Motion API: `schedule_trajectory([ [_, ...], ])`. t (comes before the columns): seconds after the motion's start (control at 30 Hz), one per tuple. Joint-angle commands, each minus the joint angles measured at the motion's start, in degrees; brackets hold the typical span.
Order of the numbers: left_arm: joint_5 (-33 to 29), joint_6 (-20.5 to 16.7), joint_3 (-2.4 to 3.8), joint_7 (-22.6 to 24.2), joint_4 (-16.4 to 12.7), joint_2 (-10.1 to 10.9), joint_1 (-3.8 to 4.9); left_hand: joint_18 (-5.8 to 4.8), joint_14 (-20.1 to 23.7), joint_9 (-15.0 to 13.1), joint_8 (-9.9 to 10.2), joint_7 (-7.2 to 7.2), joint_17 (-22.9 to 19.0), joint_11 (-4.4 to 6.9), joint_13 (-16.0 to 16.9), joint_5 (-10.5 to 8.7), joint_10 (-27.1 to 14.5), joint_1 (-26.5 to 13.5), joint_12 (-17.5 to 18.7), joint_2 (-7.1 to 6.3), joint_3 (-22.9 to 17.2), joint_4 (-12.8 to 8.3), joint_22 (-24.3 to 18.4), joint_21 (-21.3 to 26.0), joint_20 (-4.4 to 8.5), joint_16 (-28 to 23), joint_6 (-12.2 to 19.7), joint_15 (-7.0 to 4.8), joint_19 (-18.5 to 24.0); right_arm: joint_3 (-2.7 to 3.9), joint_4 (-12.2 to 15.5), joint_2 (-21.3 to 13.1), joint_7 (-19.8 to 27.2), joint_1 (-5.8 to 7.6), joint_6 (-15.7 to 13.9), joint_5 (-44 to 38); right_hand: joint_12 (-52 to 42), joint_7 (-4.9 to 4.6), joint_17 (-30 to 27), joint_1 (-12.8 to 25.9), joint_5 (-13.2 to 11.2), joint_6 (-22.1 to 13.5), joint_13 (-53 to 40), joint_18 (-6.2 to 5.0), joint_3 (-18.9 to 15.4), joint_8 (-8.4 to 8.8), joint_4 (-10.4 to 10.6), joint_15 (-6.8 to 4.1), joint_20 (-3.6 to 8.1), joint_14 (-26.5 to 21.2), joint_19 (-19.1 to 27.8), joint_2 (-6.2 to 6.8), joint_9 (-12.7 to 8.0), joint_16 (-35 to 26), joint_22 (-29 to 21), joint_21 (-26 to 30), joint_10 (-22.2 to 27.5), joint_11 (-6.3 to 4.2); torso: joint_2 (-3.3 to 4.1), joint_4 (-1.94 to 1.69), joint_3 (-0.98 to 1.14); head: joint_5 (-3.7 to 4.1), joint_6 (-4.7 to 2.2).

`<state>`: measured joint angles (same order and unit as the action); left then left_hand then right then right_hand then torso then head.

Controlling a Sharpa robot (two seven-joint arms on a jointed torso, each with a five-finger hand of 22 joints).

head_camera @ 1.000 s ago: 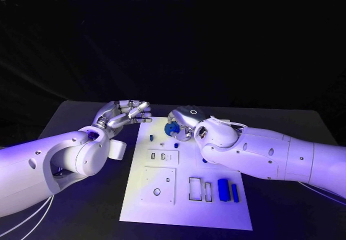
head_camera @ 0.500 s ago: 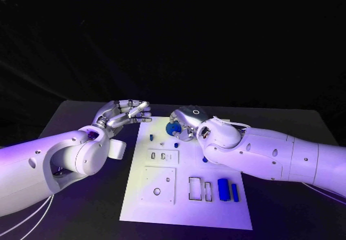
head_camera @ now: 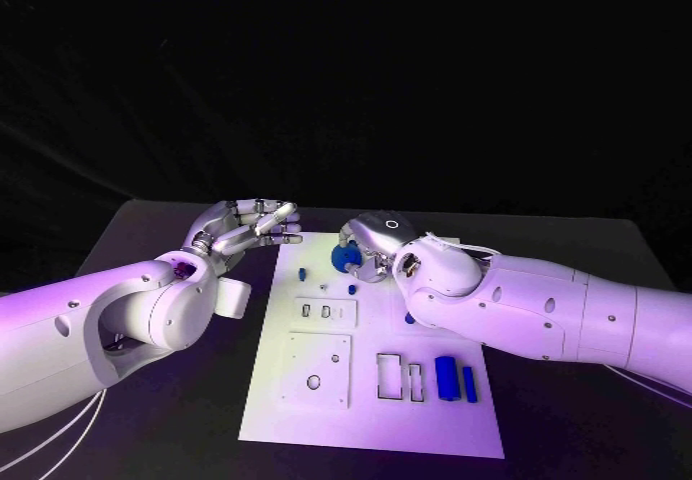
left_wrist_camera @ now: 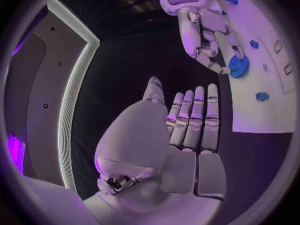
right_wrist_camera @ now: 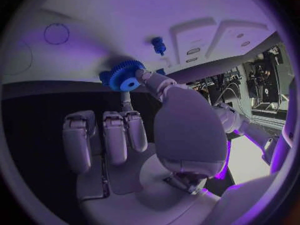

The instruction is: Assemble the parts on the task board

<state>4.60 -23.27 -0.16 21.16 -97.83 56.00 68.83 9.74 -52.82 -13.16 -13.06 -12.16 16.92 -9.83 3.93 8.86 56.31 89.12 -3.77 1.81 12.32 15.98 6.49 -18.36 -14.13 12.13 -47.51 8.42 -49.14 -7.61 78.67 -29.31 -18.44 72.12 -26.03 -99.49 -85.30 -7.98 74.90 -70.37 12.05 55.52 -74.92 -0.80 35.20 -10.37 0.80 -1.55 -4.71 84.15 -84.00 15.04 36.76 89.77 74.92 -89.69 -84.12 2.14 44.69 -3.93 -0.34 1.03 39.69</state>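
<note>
Two silver hands sit near the top of the white task board (head_camera: 368, 400). Right hand (head_camera: 378, 243), just right of the frame's middle, pinches a blue gear (head_camera: 345, 258) over the board's top end. Left hand (head_camera: 248, 229), at middle left beside the board's top corner, holds nothing, fingers straight and close together.

White task board (head_camera: 368, 400) on black table (head_camera: 577, 430)

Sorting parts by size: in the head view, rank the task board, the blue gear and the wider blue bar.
Largest to smallest as they look:
1. task board
2. wider blue bar
3. blue gear, partly hidden by the right hand, so its rank is unsure.
</note>
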Motion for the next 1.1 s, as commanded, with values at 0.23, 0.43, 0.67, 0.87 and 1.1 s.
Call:
schedule_trajectory([
  [0.23, -0.2, 1.0, 0.04, 0.1, -0.1, 0.0, 0.1, 0.49, 0.5, -0.1, 0.3, -0.15, 0.1, -0.04, 0.0, -0.24, -0.4, -0.1, 0.1, 0.64, 0.5, 0.1, -0.1, 0.1, -0.16, -0.3, 0.5, -0.04, 0.4, -0.17, 0.1, -0.4, -0.5, -0.33, 1.0, -0.3, -0.2, 1.92, 15.1, 0.7, -0.1, 2.3, -10.6, 0.8, -0.1, -0.18, 0.4, -0.35, 0.23, 5.9, -6.0, -0.17, 0.1, 0.2, 15.1, -0.3, -2.2, -0.47, 0.01, -0.03, 0.04, 0.05, 0.11],
  [0.43, -0.2, 1.0, 0.04, 0.0, -0.1, 0.1, 0.1, 0.49, 0.5, -0.1, 0.3, -0.15, 0.1, -0.04, 0.0, -0.24, -0.4, -0.1, 0.1, 0.66, 0.5, 0.1, -0.1, 0.1, -0.16, -0.3, 0.5, -0.03, 0.4, -0.16, -0.4, -0.4, -0.6, -0.34, 0.3, -0.2, 0.0, 1.81, 15.1, 1.0, -0.2, 1.8, -10.4, 0.8, -0.2, 0.19, 0.5, -0.34, 0.25, 5.9, -6.0, 0.11, 0.0, 0.2, 15.1, -0.3, -2.0, -0.42, 0.03, 0.06, 0.0, 0.24, 0.12],
  [0.67, -0.2, 1.0, 0.04, -0.1, -0.1, 0.1, 0.1, 0.48, 0.6, -0.2, 0.4, -0.17, 0.2, -0.06, 0.0, -0.25, -0.6, -0.1, 0.1, 0.68, 0.7, 0.1, -0.1, 0.1, -0.18, -0.4, 0.6, -0.02, 0.4, -0.16, -0.7, -0.2, -0.4, -0.34, 0.0, 0.1, 1.9, 0.27, 15.1, 2.3, -4.4, -3.4, -8.6, 0.72, -1.5, 3.76, 1.4, 0.71, -0.47, 5.9, -5.8, 1.04, -2.1, 0.2, 14.9, -0.1, -0.4, 0.88, 0.0, -0.01, 0.01, 0.27, 0.08],
  [0.87, -0.2, 1.0, 0.04, -0.1, -0.1, 0.1, 0.1, 0.48, 0.6, -0.2, 0.4, -0.17, 0.2, -0.06, 0.0, -0.25, -0.6, -0.1, 0.1, 0.68, 0.7, 0.1, -0.1, 0.1, -0.18, -0.4, 0.6, -0.02, 0.4, -0.16, -0.8, -0.2, -0.5, -0.32, 0.4, 1.0, 2.8, -0.86, 15.1, 2.3, -7.3, -6.5, -7.8, 0.69, -9.9, 6.01, 5.4, 1.82, -1.74, 5.9, -5.7, 0.08, -5.2, 0.2, 14.8, 0.0, 0.4, 2.04, 0.0, -0.08, 0.02, 0.36, 0.02],
  [1.1, -0.2, 0.9, 0.04, -0.2, 0.0, 0.1, 0.1, 0.48, 0.7, -0.2, 0.4, -0.22, 0.2, -0.1, 0.0, -0.25, -0.7, -0.1, 0.2, 0.73, 0.8, 0.1, -0.1, 0.1, -0.19, -0.4, 0.7, 0.01, 0.5, -0.16, -0.7, -0.7, -0.5, -0.32, 1.8, 3.3, 2.3, -0.46, 15.1, 2.2, -5.9, -4.6, -8.2, 0.77, -12.1, 4.97, 9.0, 1.62, -1.65, 5.9, -5.9, -0.41, -5.9, 0.2, 15.0, -0.2, 0.0, 1.74, 0.02, 0.05, 0.02, 0.25, 0.08],
])
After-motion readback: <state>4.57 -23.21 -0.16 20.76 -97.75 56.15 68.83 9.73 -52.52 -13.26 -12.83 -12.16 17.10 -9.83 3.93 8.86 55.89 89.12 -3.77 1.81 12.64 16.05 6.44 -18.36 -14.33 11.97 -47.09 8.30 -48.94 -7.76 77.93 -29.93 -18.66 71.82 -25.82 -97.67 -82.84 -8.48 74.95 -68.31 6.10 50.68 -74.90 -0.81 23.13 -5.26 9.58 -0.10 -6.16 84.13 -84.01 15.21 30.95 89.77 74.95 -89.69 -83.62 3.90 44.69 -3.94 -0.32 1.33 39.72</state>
